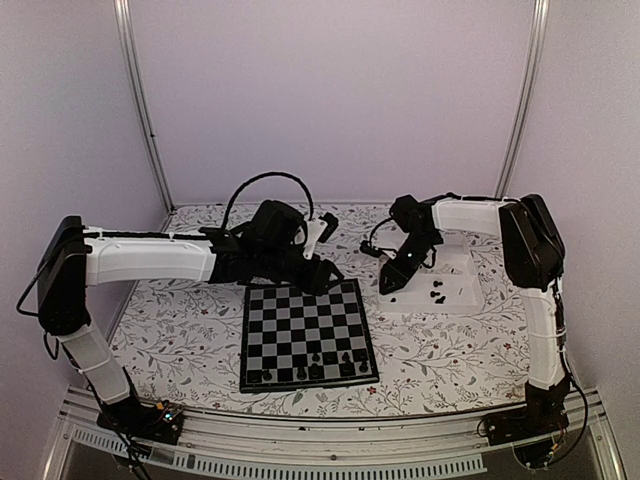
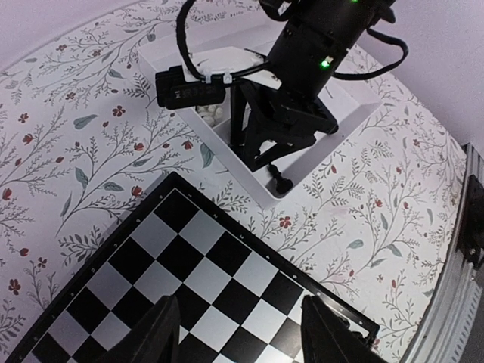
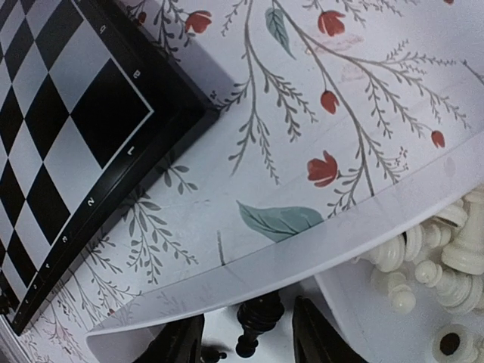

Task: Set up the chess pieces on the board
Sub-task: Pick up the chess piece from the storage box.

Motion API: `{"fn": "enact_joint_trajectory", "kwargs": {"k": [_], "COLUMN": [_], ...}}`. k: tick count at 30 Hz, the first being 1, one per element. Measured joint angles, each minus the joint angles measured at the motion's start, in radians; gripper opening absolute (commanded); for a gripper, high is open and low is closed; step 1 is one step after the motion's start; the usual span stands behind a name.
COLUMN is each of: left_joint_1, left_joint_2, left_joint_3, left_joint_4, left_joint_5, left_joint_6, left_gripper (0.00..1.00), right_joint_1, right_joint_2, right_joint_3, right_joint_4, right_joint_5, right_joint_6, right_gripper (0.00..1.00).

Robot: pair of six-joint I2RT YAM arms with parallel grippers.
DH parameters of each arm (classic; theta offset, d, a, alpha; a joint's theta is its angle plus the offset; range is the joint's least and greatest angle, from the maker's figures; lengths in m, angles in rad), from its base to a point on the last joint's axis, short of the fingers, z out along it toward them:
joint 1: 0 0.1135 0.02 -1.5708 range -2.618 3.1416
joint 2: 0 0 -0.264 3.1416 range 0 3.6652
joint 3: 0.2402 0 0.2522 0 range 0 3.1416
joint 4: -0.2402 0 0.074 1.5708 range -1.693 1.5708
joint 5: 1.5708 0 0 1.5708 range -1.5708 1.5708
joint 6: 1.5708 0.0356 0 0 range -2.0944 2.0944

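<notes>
Black and grey checks mark the board (image 1: pixel 308 318), which lies flat on a floral cloth (image 1: pixel 180 330). A few black pieces (image 1: pixel 345 358) stand on it, all in the two rows nearest the arm bases. Just off the board's far right corner sits a white tray (image 1: pixel 458 262).

The right gripper (image 3: pixel 246 340) reaches down into the tray compartment closest to the board. Its jaws stand part-way apart on either side of one upright black piece (image 3: pixel 257 314). A gap shows on each side, so the piece is not gripped. Other loose black pieces (image 1: pixel 437 292) lie in the tray, farther from the board. A heap of white pieces (image 3: pixel 446 257) fills the neighbouring compartment beyond a thin divider.

The left gripper (image 2: pixel 240 336) hangs above the board's far edge, towards the tray side. Its jaws are moderately wide and hold nothing; only the board's squares show between its fingers (image 2: pixel 159 333).
</notes>
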Motion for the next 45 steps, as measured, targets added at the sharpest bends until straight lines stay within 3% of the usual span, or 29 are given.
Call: {"fn": "enact_joint_trajectory", "kwargs": {"k": [4, 9, 14, 19, 22, 27, 32, 41, 45], "left_joint_1": [0.0, 0.0, 0.0, 0.0, 0.0, 0.0, 0.0, 0.0, 0.0], "left_joint_2": [0.0, 0.0, 0.0, 0.0, 0.0, 0.0, 0.0, 0.0, 0.0], "left_joint_3": [0.0, 0.0, 0.0, 0.0, 0.0, 0.0, 0.0, 0.0, 0.0], "left_joint_4": [-0.001, -0.002, -0.002, -0.006, -0.005, -0.005, -0.005, -0.005, -0.004], "left_joint_5": [0.001, 0.004, 0.005, 0.004, 0.004, 0.005, 0.009, 0.01, 0.013], "left_joint_6": [-0.006, -0.018, -0.027, -0.031, -0.031, -0.031, -0.031, -0.031, -0.031], "left_gripper": [0.57, 0.57, 0.57, 0.57, 0.57, 0.56, 0.57, 0.57, 0.57], "right_joint_1": [0.016, 0.042, 0.06, 0.062, 0.063, 0.063, 0.063, 0.065, 0.065], "right_joint_2": [0.0, 0.003, 0.005, -0.012, -0.036, -0.057, -0.057, -0.076, -0.089], "right_joint_3": [-0.001, -0.005, -0.005, -0.041, -0.079, -0.116, -0.117, -0.143, -0.162], "right_joint_4": [0.03, 0.079, 0.105, 0.141, 0.171, 0.188, 0.19, 0.203, 0.21], "right_joint_5": [0.008, 0.041, 0.084, 0.106, 0.113, 0.118, 0.122, 0.166, 0.183], "right_joint_6": [0.027, 0.062, 0.086, 0.1, 0.1, 0.092, 0.093, 0.092, 0.093], "right_gripper": [0.38, 0.21, 0.15, 0.15, 0.22, 0.18, 0.28, 0.29, 0.22]}}
